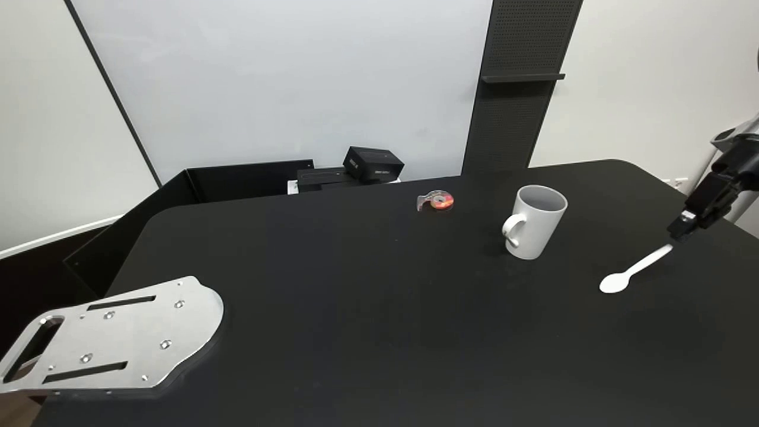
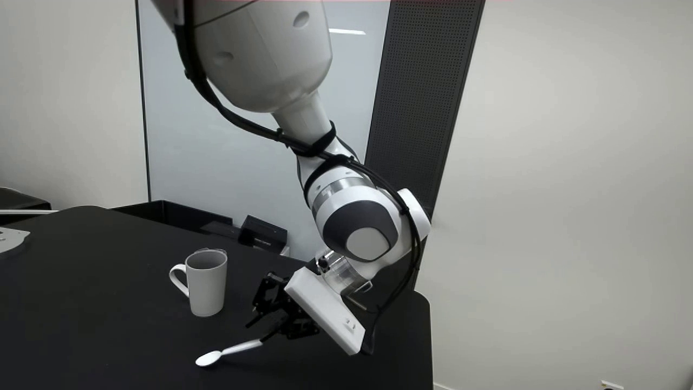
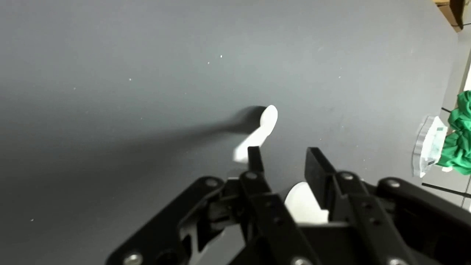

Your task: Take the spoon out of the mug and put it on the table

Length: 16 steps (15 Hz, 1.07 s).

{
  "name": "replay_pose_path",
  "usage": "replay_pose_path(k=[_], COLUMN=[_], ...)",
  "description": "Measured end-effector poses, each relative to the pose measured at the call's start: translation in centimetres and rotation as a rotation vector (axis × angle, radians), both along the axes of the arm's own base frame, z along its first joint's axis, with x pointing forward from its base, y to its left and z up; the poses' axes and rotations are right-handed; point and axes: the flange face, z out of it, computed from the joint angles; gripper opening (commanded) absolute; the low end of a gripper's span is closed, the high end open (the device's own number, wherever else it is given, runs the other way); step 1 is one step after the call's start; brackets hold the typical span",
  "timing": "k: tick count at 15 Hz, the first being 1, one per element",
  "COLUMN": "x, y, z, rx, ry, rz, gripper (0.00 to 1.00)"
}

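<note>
- In an exterior view, you see the spoon (image 1: 637,268) right of the mug (image 1: 536,228), bowl down at the bench (image 1: 367,332).
- In an exterior view, your jaws stand right of the mug, a fingertip (image 2: 271,333) beside the spoon's handle.
- In the wrist view, your jaws stand partway apart, gripping nothing.

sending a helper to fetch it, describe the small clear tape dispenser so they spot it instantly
On the large matte black tabletop, find the white cylindrical mug. In an exterior view, the tape dispenser sits left of it, near the far edge. Unlike the mug, it is partly transparent and partly reddish.
</note>
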Motion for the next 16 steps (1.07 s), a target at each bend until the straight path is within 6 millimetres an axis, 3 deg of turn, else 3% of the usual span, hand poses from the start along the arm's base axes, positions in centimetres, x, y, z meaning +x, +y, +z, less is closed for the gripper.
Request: replay_pose_path(k=[5,12,16], x=[2.6,5.4,5.5], y=[0.6,3.1,4.2], z=[1.6,4.8,5.6], rx=[-0.179,-0.346,-0.452], ry=[0.001,0.002,0.041], rz=[-0.147,-0.446,-0.587], gripper=[0.99,1.00,1.00])
